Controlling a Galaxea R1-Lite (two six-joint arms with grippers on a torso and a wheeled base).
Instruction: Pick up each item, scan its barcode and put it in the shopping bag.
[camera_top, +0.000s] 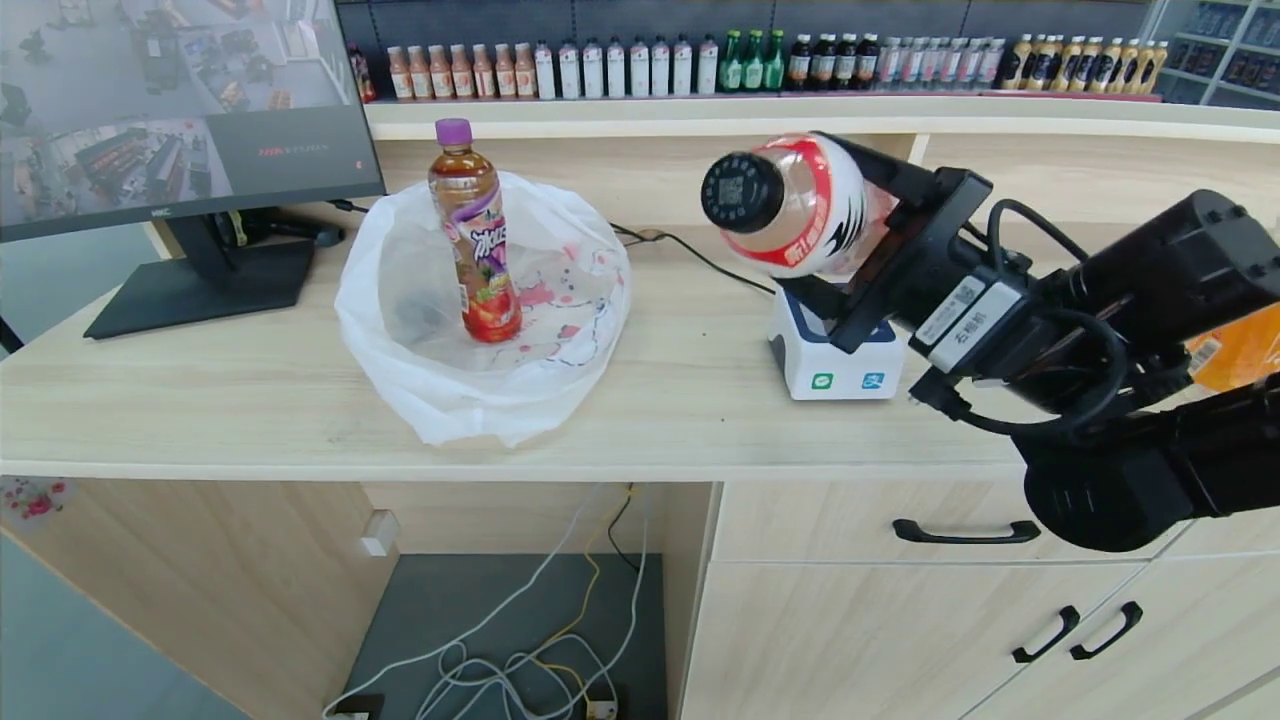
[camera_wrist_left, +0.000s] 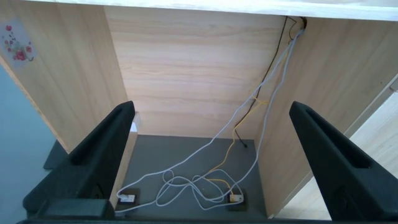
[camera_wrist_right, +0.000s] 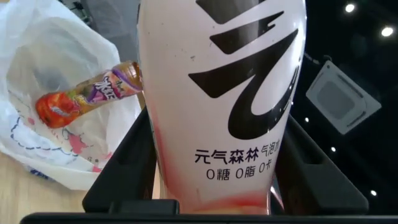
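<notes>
Head view gives me the right claw (camera_top: 826, 228) clamped around a white bottle (camera_top: 800, 205) with a red band, bold black strokes and a black cap. It is held on its side in the air over the scanner (camera_top: 835, 368) on the desk (camera_top: 200, 390). The white shopping bag (camera_top: 400, 330) holds one upright purple-capped drink bottle (camera_top: 476, 240). My left claw (camera_wrist_left: 211, 115) gapes wide, facing the space under the desk.

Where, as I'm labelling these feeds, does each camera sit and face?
Head: on the robot's head, looking down at the counter; right gripper holds a white bottle by the scanner.
Left wrist: on the left arm, facing cables under the counter; left gripper open.
Right wrist: on the right arm, looking along the white bottle.
Shared: head and right wrist both show the shopping bag and purple-capped bottle.
</notes>
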